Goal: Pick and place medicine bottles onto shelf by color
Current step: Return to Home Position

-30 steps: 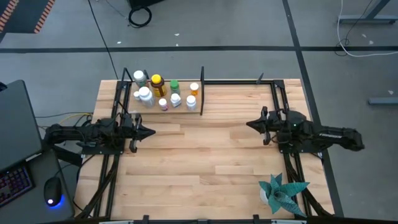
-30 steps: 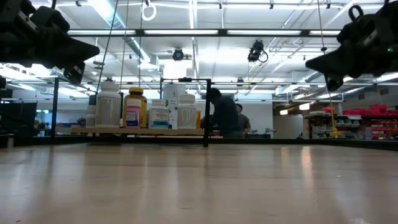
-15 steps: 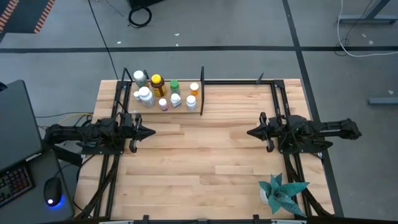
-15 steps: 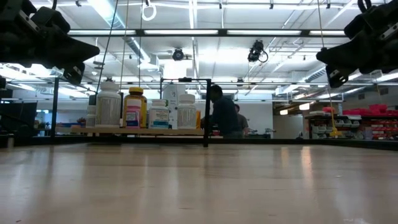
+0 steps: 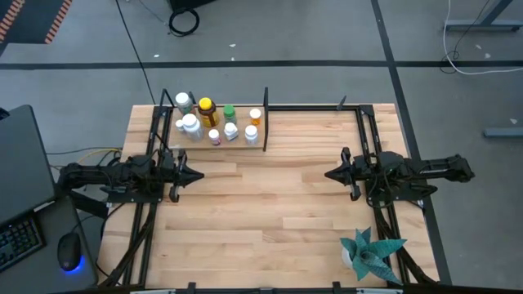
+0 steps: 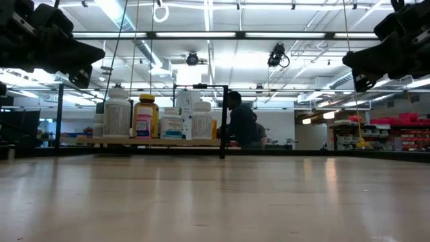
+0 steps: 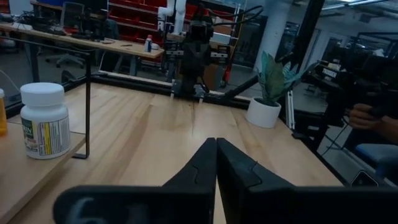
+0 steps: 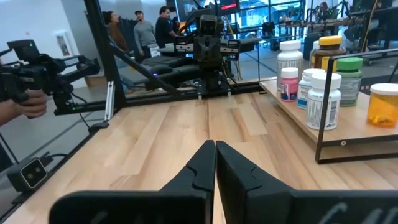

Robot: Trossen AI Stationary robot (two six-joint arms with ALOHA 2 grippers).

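Note:
Several medicine bottles (image 5: 214,122) stand upright on the shelf (image 5: 242,147) at the table's far left: white ones, an amber one with a yellow cap (image 5: 207,110), a green-capped one, an orange one with a white cap, and a pink one. A black upright divider (image 5: 265,119) closes the shelf's right end. My left gripper (image 5: 200,174) hangs shut at the table's left side, pointing level toward the right. My right gripper (image 5: 327,173) hangs shut at the right side, pointing level toward the left. Both are above the tabletop, with nothing between their fingers (image 7: 216,142) (image 8: 215,144).
A teal spiky plant in a white pot (image 5: 369,253) stands at the near right corner. Black frame rails (image 5: 364,131) run along the table's left and right sides. A keyboard and a mouse (image 5: 69,263) lie off the table's left. A person (image 6: 242,124) is in the room behind.
My right arm has swung about its base. Its gripper has moved a little toward the table's near edge and now points straight toward the left edge. It has kept still for the last half second. Both grippers stay shut, and the bottles have not moved.

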